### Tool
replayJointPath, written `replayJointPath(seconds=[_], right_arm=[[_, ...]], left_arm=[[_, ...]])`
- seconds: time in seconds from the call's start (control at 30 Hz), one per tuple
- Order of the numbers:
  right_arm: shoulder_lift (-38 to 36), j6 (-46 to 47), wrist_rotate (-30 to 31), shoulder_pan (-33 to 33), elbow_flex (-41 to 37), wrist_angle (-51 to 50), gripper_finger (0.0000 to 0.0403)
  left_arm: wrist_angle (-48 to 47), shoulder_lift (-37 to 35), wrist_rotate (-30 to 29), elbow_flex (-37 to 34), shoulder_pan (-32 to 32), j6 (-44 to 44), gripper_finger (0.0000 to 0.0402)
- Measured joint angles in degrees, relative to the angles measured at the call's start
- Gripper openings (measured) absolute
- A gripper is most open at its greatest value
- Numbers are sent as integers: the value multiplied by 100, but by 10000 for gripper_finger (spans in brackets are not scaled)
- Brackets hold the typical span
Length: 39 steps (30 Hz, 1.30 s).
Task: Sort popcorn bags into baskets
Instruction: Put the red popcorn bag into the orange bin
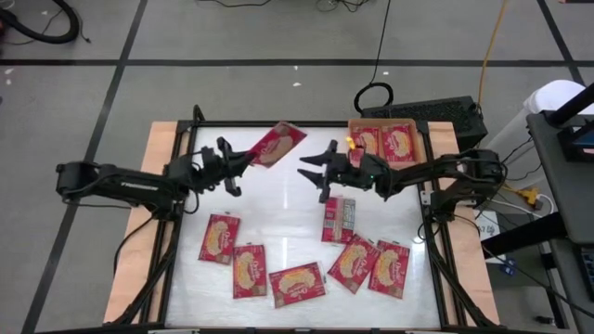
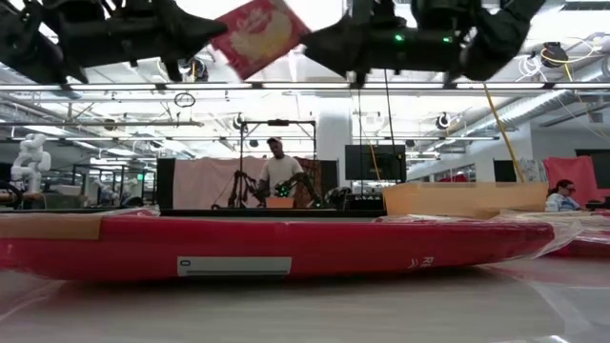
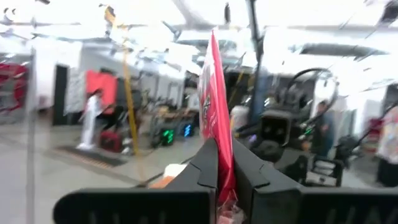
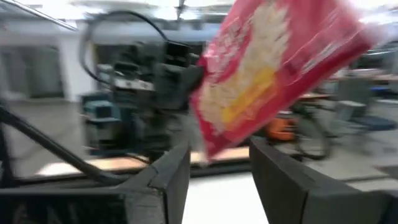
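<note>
We are holding one popcorn bag [image 1: 277,143] in the air with our left gripper [image 1: 243,158] clamped on its edge, while our right gripper [image 1: 311,168] is standing apart nearby and the orange tray [image 1: 355,126] is carrying two bags.

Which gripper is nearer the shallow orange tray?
Right. The right gripper hovers open just left of the shallow orange tray; the left gripper, shut on a raised red popcorn bag, is farther left.

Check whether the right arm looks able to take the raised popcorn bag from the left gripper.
Probably yes: the right gripper is open, facing the bag held aloft by the left gripper, with only air between them.
</note>
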Motion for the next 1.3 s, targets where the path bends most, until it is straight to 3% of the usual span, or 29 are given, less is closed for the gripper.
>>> replayJointPath(seconds=[0.1,0.27,0.43,0.57,0.87,0.97,1.1,1.3], right_arm=[[292,217,-340,-50,347,26,181],[716,213,-327,-94,717,106,209],[864,176,-476,-95,786,567,202],[801,182,-494,-94,785,537,159],[720,37,-640,-115,784,446,15],[579,7,-668,-146,784,-62,13],[76,-122,-618,-163,783,-1523,24],[-1276,-514,-148,-226,782,-4233,8]], left_arm=[[521,343,193,91,-9,-32,12],[1012,793,608,254,-8,-124,18],[1080,1101,686,326,-6,-114,12],[1336,1200,803,328,-10,-110,22],[1253,1235,1302,333,-25,-41,27],[944,1231,1409,333,-51,-21,59],[566,1243,1397,332,-60,-131,134],[-155,1240,597,333,-65,-90,244]])
